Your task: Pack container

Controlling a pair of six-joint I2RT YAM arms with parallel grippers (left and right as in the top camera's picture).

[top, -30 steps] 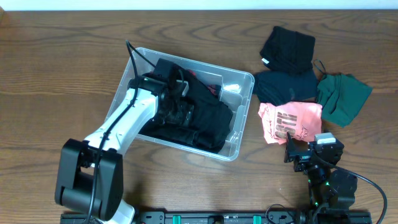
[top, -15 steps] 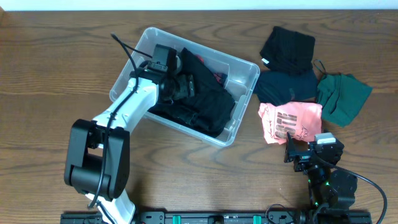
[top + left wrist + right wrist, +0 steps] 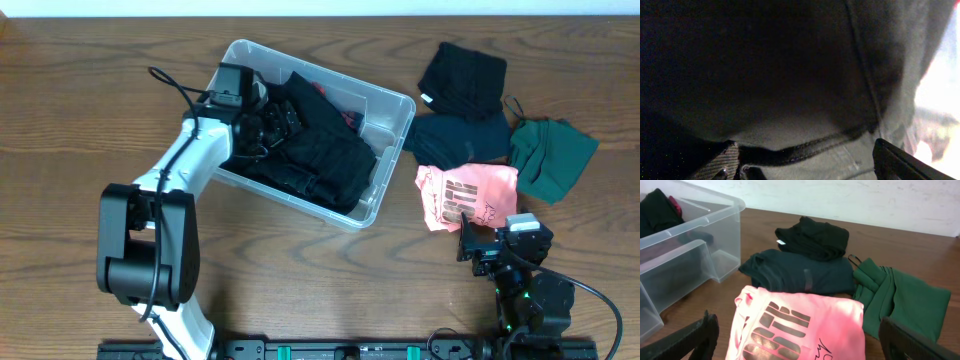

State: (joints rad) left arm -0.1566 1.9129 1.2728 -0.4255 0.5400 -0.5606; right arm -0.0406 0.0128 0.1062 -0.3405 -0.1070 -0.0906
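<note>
The clear plastic container [image 3: 392,150] sits left of centre, turned at an angle, with dark folded clothes [image 3: 325,160] filling it. My left gripper [image 3: 262,122] reaches into its back left part, low over the dark clothes. In the left wrist view the left gripper [image 3: 805,146] has its jaws wide apart and open, with dark fabric [image 3: 790,75] and a seam right in front of them. My right gripper [image 3: 478,243] rests open near the front right edge, just short of a pink printed shirt [image 3: 805,325]. The container's near wall [image 3: 685,260] shows at the left of the right wrist view.
To the right of the container lie a black garment [image 3: 462,78], a dark navy one [image 3: 458,140] and a green one [image 3: 550,155], with the pink shirt [image 3: 465,195] in front of them. Bare wooden table [image 3: 90,110] lies left of the bin.
The container has slid and turned toward the back left with my left arm. The left gripper has moved to the bin's back left part. The right arm has stayed still.
</note>
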